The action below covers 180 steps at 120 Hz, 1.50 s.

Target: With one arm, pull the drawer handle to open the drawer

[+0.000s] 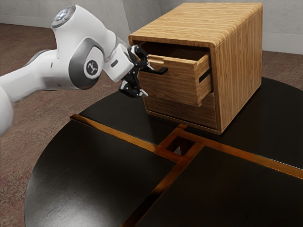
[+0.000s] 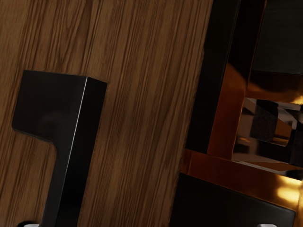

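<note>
Top drawer (image 1: pixel 176 81) of the wooden cabinet (image 1: pixel 239 56) sat partly pulled out, its front well clear of the cabinet face and its side panel exposed. The cabinet stood on the dark round worktop (image 1: pixel 90 179), toward the exterior view's right. A black bar handle (image 1: pixel 159 71) ran across the drawer front, held off the wood on short posts. In the wrist view the wood grain of the drawer front (image 2: pixel 142 94) sat close behind the bar.

The hand (image 1: pixel 145 75) was at the end of the handle on the exterior view's left. Its fingers were spread, one above the bar and one well below it, so it was not pinching. The bar lay nearer the upper finger; couldn't tell if they touched.

Handling, as a judgement:
- The drawer looked rigid, a wood box on slides that should move straight along one axis.
- It was probably light, since no contents were visible, with some sliding friction.
- The handle looked hard and smooth, maybe slick, with no give and nothing fragile.
- The best hold would be mid-bar, with the fingers closing from above and below in the gap behind it.
- Pull square to the front; an off-centre or angled pull could rack the drawer or let the bar slip out
</note>
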{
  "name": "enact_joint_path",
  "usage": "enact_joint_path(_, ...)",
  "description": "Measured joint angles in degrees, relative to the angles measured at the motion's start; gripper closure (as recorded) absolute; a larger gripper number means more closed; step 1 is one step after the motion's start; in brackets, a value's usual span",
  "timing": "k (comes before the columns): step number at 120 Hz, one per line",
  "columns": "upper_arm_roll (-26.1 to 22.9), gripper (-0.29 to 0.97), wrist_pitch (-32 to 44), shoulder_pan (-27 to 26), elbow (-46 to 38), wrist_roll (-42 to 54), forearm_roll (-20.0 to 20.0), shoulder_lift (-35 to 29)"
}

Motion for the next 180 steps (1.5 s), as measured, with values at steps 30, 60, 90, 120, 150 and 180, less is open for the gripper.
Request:
enact_joint_path(30,0.12,0.15,0.74,-1.08,-6.59,-0.15,2.09,-5.84)
enact_joint_path(60,-0.09,0.21,1.31,-1.51,-11.97,-0.57,4.52,-11.33)
enact_joint_path(90,0.13,0.19,2.09,-1.99,-17.90,-1.07,6.54,-16.85)
enact_joint_path(120,0.13,0.25,2.31,-1.91,-23.67,-2.29,9.98,-23.33)
enact_joint_path(150,-0.05,0.25,2.39,-1.89,-27.66,-3.66,12.10,-27.74)
enact_joint_path(180,-0.66,0.24,2.41,-1.83,-30.75,-5.04,13.90,-31.10)
